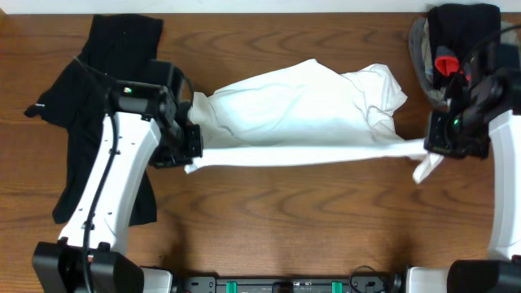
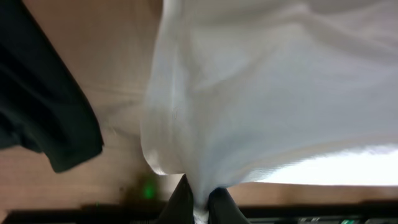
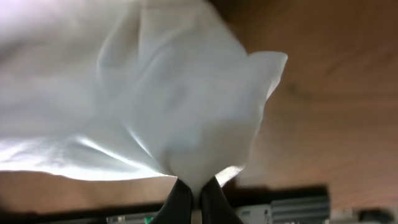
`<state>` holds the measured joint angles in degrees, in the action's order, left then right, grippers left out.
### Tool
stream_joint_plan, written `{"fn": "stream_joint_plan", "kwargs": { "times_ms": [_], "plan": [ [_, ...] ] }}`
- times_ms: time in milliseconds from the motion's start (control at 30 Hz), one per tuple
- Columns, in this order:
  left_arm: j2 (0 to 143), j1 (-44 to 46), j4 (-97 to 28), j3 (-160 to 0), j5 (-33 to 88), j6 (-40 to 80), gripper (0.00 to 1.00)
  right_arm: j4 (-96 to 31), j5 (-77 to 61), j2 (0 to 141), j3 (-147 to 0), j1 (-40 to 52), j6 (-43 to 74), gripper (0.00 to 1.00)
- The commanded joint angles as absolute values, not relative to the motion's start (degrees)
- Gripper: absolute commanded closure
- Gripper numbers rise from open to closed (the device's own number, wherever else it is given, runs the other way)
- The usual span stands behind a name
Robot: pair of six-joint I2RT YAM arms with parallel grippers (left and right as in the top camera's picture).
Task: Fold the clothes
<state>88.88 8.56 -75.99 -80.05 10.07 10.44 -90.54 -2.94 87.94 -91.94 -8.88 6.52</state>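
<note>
Centrally, the white T-shirt point(image 1: 301, 106) lies rumpled on the wooden table point(image 1: 285, 220). Its near hem is stretched in a taut band between the two claws (both pressed tight on the fabric): the left gripper point(image 1: 189, 155) pinches one end, the right gripper point(image 1: 430, 148) the other. A black garment point(image 1: 81, 122) sprawls at the table's left end.
</note>
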Motion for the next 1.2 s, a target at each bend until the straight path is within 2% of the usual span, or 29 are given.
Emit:
{"fn": "stream_joint_plan", "kwargs": {
  "times_ms": [0, 233, 400, 767, 1167],
  "plan": [
    [88.7, 10.1, -75.9, -77.0, 8.5, 11.8, 0.94, -89.0, -3.4, 84.5, -85.1, -9.1, 9.4, 0.99],
    [88.7, 10.7, -72.6, -70.9, 8.5, 13.1, 0.94, -83.0, -5.0, 84.1, -74.1, -9.1, 9.8, 0.99],
    [88.7, 10.7, -64.3, -64.4, 8.5, 14.8, 0.94, -76.7, -5.9, 84.1, -69.8, -9.4, 9.8, 0.99],
    [88.7, 6.7, -46.8, -60.4, 8.1, 15.4, 0.94, -63.0, -8.2, 84.4, -69.3, -9.3, 6.2, 0.99],
    [90.1, 5.3, -42.5, -60.4, 8.1, 15.3, 0.94, -54.1, -10.0, 90.3, -69.3, -7.7, 5.1, 0.99]
  ]
}}
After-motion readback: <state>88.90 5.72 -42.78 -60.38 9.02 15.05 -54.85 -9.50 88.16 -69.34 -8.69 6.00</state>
